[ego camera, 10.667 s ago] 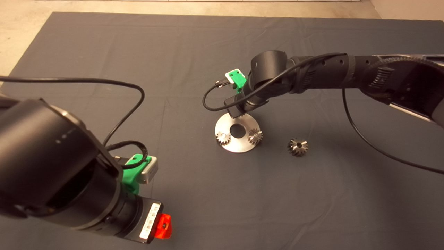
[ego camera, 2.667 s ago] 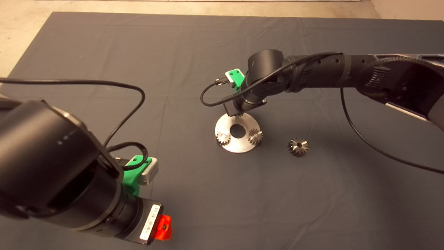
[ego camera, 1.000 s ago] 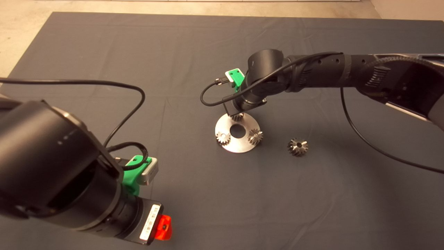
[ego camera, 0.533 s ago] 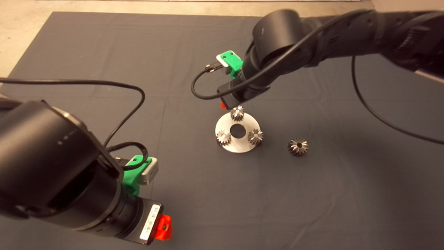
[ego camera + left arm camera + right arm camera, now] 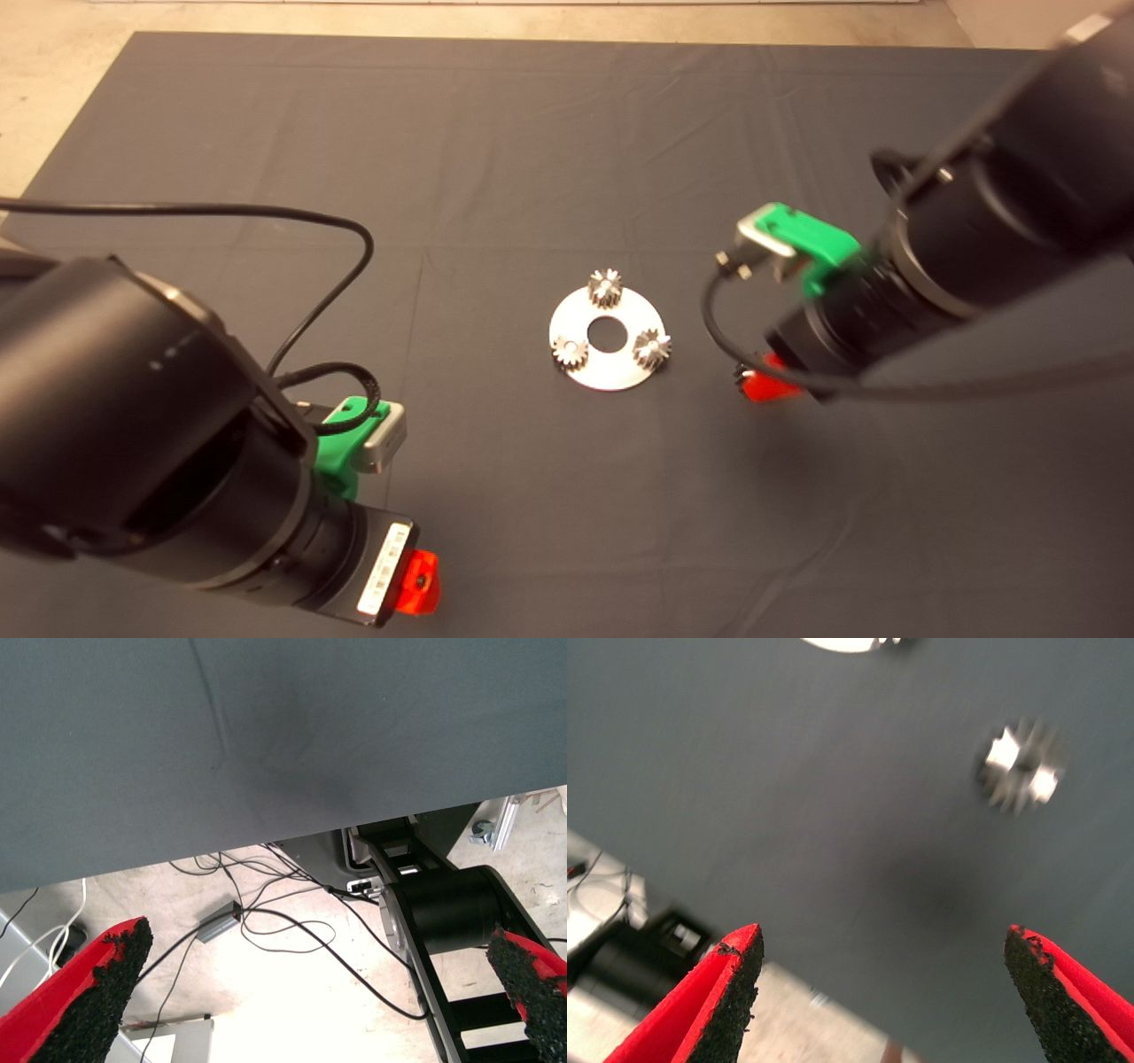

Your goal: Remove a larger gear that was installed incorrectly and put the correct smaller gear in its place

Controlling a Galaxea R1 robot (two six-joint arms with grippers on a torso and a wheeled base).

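**Inspector A:** Right pincer?

**Inspector B:** Spread wide, both black pads bare, nothing held or touched. In the head view it hangs above the mat to the right of the steel disc. The larger gear lies on the mat, in its wrist view, apart from both fingers; from above, the arm covers nearly all of that gear.

**Inspector A:** The disc?

**Inspector B:** Flat on the mat near the middle of the surface, round hole at centre. Three small gears stand near its rim: the smaller gear on the far side, the other two on the near side, left and right.

**Inspector A:** Left pincer?

**Inspector B:** Parked at the lower left edge, fingers wide apart, empty. Its camera sees the mat's edge and cables on the floor.
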